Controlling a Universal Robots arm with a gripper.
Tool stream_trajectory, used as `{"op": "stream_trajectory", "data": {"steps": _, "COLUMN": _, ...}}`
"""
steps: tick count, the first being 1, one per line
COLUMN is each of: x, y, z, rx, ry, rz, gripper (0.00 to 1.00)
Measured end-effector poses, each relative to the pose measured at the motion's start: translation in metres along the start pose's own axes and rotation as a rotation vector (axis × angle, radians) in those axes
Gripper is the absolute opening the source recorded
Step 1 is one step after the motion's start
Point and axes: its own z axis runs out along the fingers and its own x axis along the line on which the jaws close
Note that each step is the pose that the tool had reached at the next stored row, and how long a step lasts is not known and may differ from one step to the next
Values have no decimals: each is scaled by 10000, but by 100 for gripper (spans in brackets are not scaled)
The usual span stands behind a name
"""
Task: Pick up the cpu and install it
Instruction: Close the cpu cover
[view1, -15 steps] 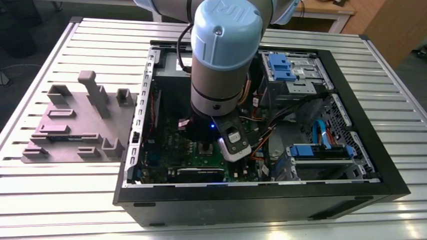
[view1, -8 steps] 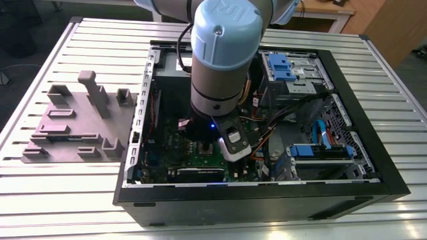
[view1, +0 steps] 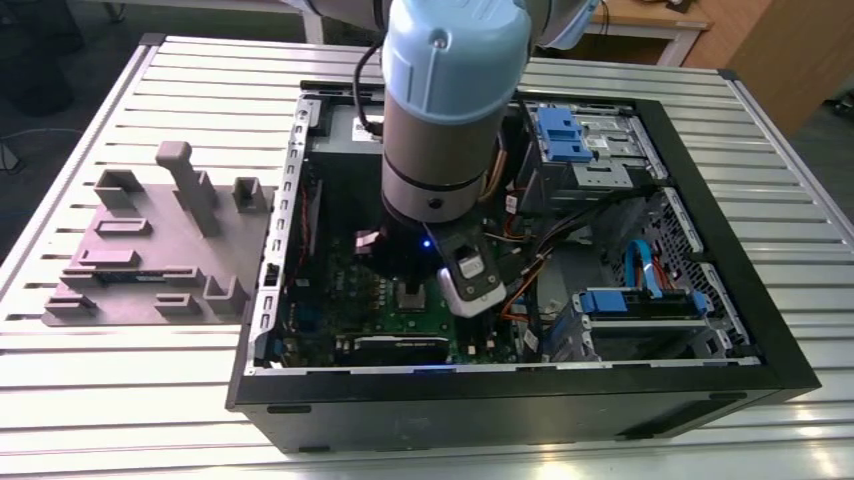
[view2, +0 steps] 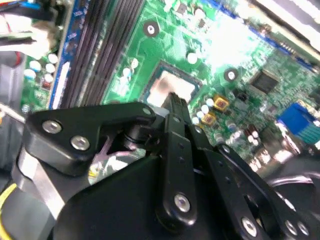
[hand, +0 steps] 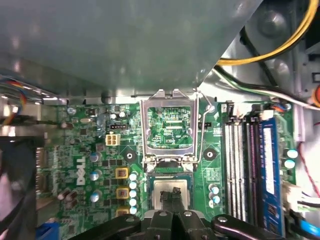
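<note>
The gripper (hand: 172, 196), matte black metal with bolted linkage arms, has its slim fingertips drawn together with no gap between them, and they grasp nothing. In both wrist views the tips hang directly over the cpu (hand: 162, 187), at or just above its top; whether they touch it I cannot tell. The cpu is a small flat square with a dull silvery lid. It lies flat in its socket on the glossy green motherboard (hand: 90, 160). Just beside the socket, a thin silver metal retention frame (hand: 145, 125) stands hinged open. Long dark memory slots (hand: 240, 165) run parallel nearby. In the exterior view the smooth pale blue-grey arm (view1: 447, 100) reaches down into an open black computer case (view1: 534, 400), which sits on a ribbed aluminium table (view1: 134, 400).
</note>
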Motion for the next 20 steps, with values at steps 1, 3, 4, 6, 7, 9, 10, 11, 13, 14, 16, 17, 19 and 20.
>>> {"op": "stream_trajectory", "data": {"steps": 1, "x": 1, "y": 3, "z": -45, "rx": 1, "ry": 0, "rz": 0, "gripper": 11}}
{"op": "stream_trajectory", "data": {"steps": 3, "x": 2, "y": 9, "z": -121, "rx": 0, "ry": 0, "rz": 1, "gripper": 11}}
{"op": "stream_trajectory", "data": {"steps": 4, "x": 3, "y": 12, "z": -160, "rx": 1, "ry": 0, "rz": 1, "gripper": 11}}
{"op": "stream_trajectory", "data": {"steps": 6, "x": 5, "y": 19, "z": -245, "rx": 0, "ry": 0, "rz": 1, "gripper": 11}}
{"op": "stream_trajectory", "data": {"steps": 7, "x": 5, "y": 23, "z": -298, "rx": 0, "ry": 0, "rz": 0, "gripper": 11}}
{"op": "stream_trajectory", "data": {"steps": 9, "x": 7, "y": 29, "z": -378, "rx": 1, "ry": 0, "rz": 0, "gripper": 11}}
{"op": "stream_trajectory", "data": {"steps": 10, "x": 8, "y": 32, "z": -408, "rx": 1, "ry": 1, "rz": 0, "gripper": 11}}
{"op": "stream_trajectory", "data": {"steps": 11, "x": 8, "y": 34, "z": -434, "rx": 0, "ry": 0, "rz": 0, "gripper": 11}}
{"op": "stream_trajectory", "data": {"steps": 13, "x": 8, "y": 35, "z": -443, "rx": -2, "ry": -1, "rz": 0, "gripper": 11}}
{"op": "stream_trajectory", "data": {"steps": 14, "x": 8, "y": 35, "z": -443, "rx": -2, "ry": -1, "rz": 0, "gripper": 11}}
{"op": "stream_trajectory", "data": {"steps": 16, "x": 8, "y": 35, "z": -444, "rx": -3, "ry": -1, "rz": 0, "gripper": 11}}
{"op": "stream_trajectory", "data": {"steps": 17, "x": 8, "y": 35, "z": -445, "rx": -1, "ry": 0, "rz": 0, "gripper": 11}}
{"op": "stream_trajectory", "data": {"steps": 19, "x": 6, "y": 35, "z": -444, "rx": 1, "ry": 0, "rz": 0, "gripper": 11}}
{"op": "stream_trajectory", "data": {"steps": 20, "x": 1, "y": 35, "z": -441, "rx": 1, "ry": 1, "rz": -1, "gripper": 11}}
